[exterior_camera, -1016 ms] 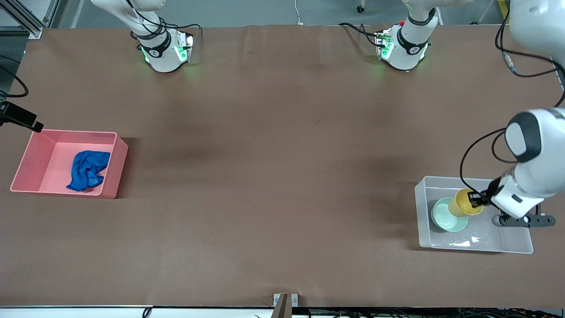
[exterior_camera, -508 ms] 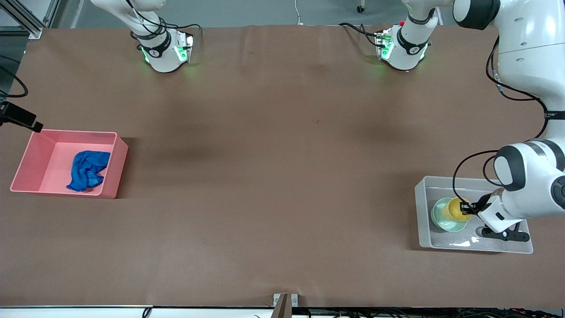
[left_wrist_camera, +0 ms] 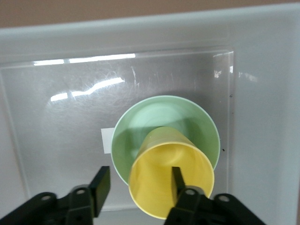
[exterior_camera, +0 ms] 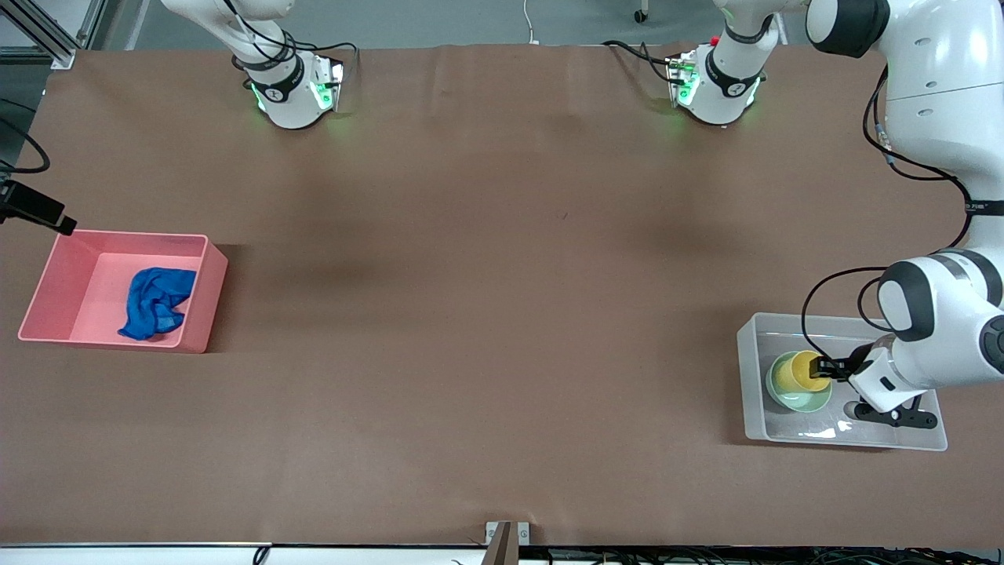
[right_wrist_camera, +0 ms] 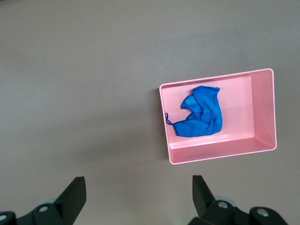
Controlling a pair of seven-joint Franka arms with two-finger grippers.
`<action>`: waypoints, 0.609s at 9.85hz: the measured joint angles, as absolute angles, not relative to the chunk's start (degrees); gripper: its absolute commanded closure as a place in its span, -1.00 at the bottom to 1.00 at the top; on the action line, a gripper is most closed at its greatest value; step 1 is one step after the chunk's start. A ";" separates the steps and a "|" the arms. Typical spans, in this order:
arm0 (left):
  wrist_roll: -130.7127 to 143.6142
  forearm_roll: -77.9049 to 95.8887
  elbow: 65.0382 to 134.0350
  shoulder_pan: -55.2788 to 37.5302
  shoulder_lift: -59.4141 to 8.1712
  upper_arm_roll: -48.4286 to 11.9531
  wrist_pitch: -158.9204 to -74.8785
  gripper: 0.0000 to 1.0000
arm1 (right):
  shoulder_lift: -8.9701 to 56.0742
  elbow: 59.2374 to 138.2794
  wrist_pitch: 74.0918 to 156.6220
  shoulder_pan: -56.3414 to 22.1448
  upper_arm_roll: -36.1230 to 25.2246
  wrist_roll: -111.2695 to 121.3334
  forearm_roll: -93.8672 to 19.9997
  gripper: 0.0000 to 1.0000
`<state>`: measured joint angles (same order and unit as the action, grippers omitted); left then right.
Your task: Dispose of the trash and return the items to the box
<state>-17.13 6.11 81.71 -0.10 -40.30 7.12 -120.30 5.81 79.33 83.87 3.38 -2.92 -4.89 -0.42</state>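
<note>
Cup (left_wrist_camera: pixel 171 180), plain yellow plastic, leans in the mint bowl (left_wrist_camera: pixel 165 122) inside the clear box (exterior_camera: pixel 749 408), mouth tilted toward the left gripper (left_wrist_camera: pixel 138 185), whose spread fingers straddle its rim without clamping. Right gripper (right_wrist_camera: pixel 138 194) hangs open, waiting.

Yellow cup (left_wrist_camera: pixel 171 180) in green bowl (left_wrist_camera: pixel 164 117), seemingly released

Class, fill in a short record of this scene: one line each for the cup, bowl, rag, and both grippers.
cup: yellow cup tilted in the bowl
bowl: mint-green bowl in the clear bin
rag: blue rag in the pink bin, at the right arm's end of the table
left gripper: left gripper in the clear bin, fingers open, one inside the cup's rim
right gripper: right gripper open, waiting high above the table
</note>
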 measured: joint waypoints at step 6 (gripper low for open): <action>-7.95 3.12 97.97 -0.39 -9.01 4.28 -116.58 -0.99 | 5.84 79.41 83.86 3.43 -2.93 -4.89 -0.42 -1.00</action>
